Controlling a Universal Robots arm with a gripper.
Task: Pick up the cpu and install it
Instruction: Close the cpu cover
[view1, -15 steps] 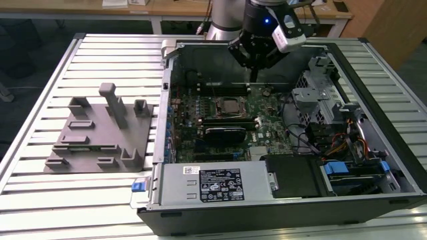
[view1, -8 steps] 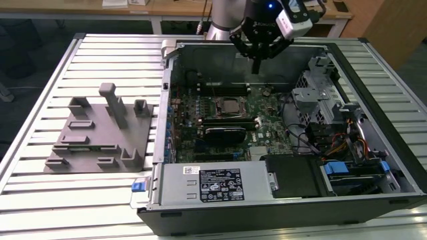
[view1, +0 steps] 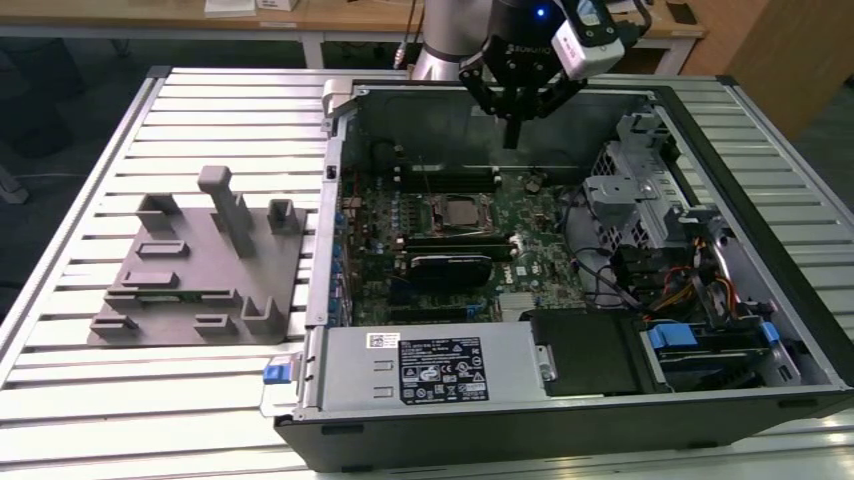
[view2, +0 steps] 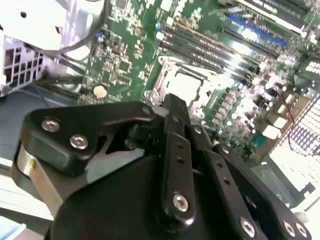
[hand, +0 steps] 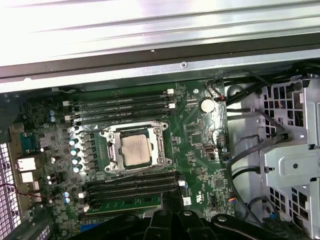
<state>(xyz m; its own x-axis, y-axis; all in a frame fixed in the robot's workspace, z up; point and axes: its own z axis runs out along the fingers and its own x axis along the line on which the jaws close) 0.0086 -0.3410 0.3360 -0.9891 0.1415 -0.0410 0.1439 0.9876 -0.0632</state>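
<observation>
The cpu already sits flat inside the motherboard socket, between the RAM slots. The gripper hangs above the open case with fingers pinched close together, holding nothing. Judging by that, a straight vertical lift keeps the chip undisturbed.

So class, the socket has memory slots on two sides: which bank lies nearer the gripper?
The bank between the socket and the gripper; the other lies beyond the socket.

A: Behind the gripper, what's hidden in the second wrist view?

B: The near part of the socket and cpu.

A: And its fingertips?

B: Pinched together above the board in the exterior view.
</observation>
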